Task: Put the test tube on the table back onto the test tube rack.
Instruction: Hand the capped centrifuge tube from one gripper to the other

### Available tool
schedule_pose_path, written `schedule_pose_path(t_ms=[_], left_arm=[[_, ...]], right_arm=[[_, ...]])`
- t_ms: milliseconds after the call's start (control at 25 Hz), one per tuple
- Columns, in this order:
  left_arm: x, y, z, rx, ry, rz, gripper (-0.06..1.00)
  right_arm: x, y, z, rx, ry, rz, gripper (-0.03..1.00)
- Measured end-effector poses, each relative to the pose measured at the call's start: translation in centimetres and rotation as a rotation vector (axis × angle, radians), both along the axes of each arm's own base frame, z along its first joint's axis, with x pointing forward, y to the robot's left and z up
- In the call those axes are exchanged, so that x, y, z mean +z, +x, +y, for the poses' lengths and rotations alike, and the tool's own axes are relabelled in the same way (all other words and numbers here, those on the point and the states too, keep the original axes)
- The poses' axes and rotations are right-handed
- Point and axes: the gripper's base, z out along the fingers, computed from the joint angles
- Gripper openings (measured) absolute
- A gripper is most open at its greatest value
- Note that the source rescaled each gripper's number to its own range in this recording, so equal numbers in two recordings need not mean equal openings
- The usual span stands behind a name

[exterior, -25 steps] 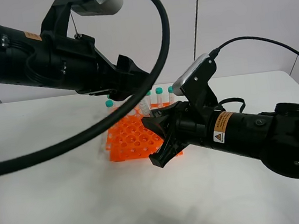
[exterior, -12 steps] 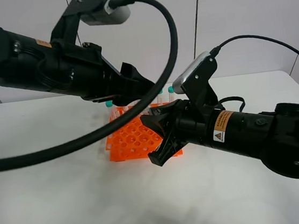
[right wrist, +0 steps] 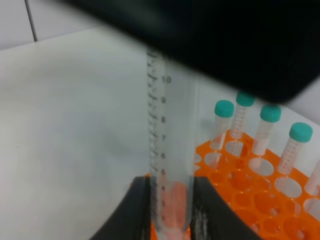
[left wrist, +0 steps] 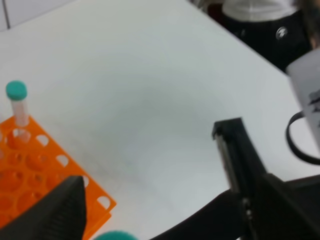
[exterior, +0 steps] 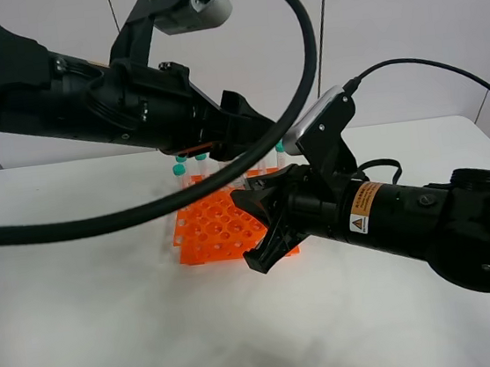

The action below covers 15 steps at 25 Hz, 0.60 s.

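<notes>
In the right wrist view a clear graduated test tube (right wrist: 169,150) stands upright between the fingers (right wrist: 142,210) of my right gripper (right wrist: 172,212), which is shut on its lower end. The tube's top is hidden behind the black left arm. From the high camera, my right gripper (exterior: 252,229) hangs over the near right corner of the orange test tube rack (exterior: 207,236) on the white table (exterior: 112,340). My left gripper (exterior: 253,134) is just above it, with its jaws apart (left wrist: 150,155). A teal cap (left wrist: 115,236) shows between them at the picture's edge.
Several teal-capped tubes (right wrist: 270,130) stand in the rack's far row, two of them showing from above (exterior: 179,170). One more tube (left wrist: 17,102) stands at a rack corner. The left arm's thick black cable (exterior: 227,181) loops low over the rack.
The left arm has swung to the right, and its gripper now sits right over the right gripper. The right arm and its tube have stayed still.
</notes>
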Motion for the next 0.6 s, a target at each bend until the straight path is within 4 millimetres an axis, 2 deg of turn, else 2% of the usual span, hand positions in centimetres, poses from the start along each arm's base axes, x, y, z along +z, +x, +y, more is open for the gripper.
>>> schedule_pose_path(t_ms=[440,600], left_arm=[[-0.07,-0.24,-0.13,-0.032,0.005,0.007,0.68],[-0.06,-0.02,0.14,-0.021,0.005,0.006,0.68]], right_arm=[[-0.03,0.04,-0.05,-0.008,-0.001,0.005,0.01],[-0.02,0.64,-0.74,-0.052,0.005,0.008,0.01]])
